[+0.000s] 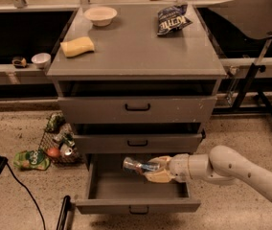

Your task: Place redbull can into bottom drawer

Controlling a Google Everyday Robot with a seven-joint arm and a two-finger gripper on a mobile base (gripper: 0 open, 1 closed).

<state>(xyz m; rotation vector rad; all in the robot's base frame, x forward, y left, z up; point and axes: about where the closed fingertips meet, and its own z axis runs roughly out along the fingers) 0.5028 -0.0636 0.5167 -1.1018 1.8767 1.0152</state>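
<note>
The bottom drawer (138, 204) is pulled open at the foot of the grey cabinet, and its inside shows bare. My gripper (151, 170) reaches in from the right on a white arm and is shut on the redbull can (137, 166). The can lies on its side, its shiny end pointing left, held over the open drawer's middle and just under the middle drawer's front. The two upper drawers (137, 107) are pushed in.
On the cabinet top (136, 51) lie a white bowl (100, 15), a yellow sponge (77, 46) and a dark blue chip bag (170, 19). A wire basket with litter (58, 145) and a green bag (31, 159) sit on the floor at the left. A black stand (253, 75) is at the right.
</note>
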